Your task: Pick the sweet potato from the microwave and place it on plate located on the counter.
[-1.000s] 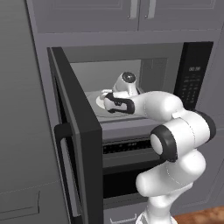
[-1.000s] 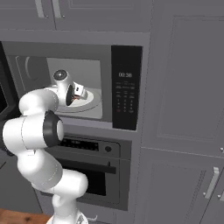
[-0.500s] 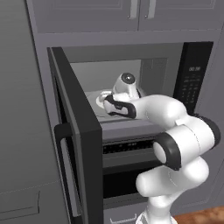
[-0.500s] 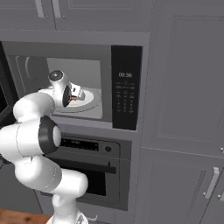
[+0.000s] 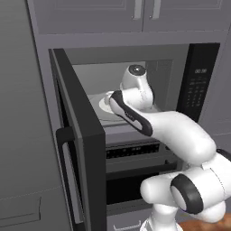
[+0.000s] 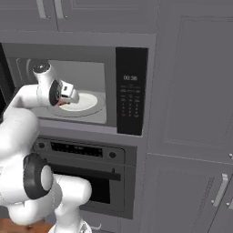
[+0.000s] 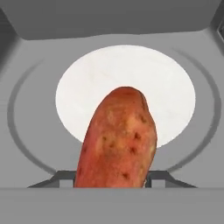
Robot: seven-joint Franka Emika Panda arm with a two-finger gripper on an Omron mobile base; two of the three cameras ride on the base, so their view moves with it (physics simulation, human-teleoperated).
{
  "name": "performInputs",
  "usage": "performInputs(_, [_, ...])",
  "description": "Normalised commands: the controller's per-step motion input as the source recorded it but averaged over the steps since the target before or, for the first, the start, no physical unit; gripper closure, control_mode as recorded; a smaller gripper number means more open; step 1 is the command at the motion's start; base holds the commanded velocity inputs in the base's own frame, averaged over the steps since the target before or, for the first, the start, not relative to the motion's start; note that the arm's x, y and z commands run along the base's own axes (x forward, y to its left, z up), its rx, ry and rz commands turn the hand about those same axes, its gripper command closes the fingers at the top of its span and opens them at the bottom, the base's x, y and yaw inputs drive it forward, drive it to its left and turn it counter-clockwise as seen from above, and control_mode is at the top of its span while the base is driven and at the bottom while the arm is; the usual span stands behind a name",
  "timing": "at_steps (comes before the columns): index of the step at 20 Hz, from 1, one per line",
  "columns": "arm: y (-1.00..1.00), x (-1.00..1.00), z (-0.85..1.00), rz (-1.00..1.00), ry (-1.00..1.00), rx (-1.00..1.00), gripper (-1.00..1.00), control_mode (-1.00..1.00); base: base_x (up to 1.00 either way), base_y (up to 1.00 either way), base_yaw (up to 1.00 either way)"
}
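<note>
The orange-red sweet potato fills the middle of the hand view, clamped between the two dark fingertips of my gripper. It hangs a little above a flat white dish on the turntable of the microwave. From the right base view the gripper is in the left part of the cavity, with a red sliver of sweet potato under the hand. From the left, the wrist covers the fingers. The plate and the counter are out of view.
The microwave door stands wide open at the left, its bar handle well away from my forearm. A dark oven unit sits right under the microwave. Grey cabinet fronts stand at the right.
The jaws have closed in on the sweet potato. The hand has shifted a little toward the cavity's left side and front, carrying it; the elbow has swung out.
</note>
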Motion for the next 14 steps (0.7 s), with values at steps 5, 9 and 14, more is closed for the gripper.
performInputs(5, [-0.46,-1.00,0.25,0.04,0.08,-0.02,1.00,-1.00,0.00,0.00,0.00])
performInputs(9, [-0.50,-1.00,0.00,0.07,0.04,-0.04,1.00,-1.00,0.00,0.00,0.00])
performInputs(14, [-0.35,-1.00,0.17,0.03,0.08,0.00,1.00,-1.00,0.00,0.00,0.00])
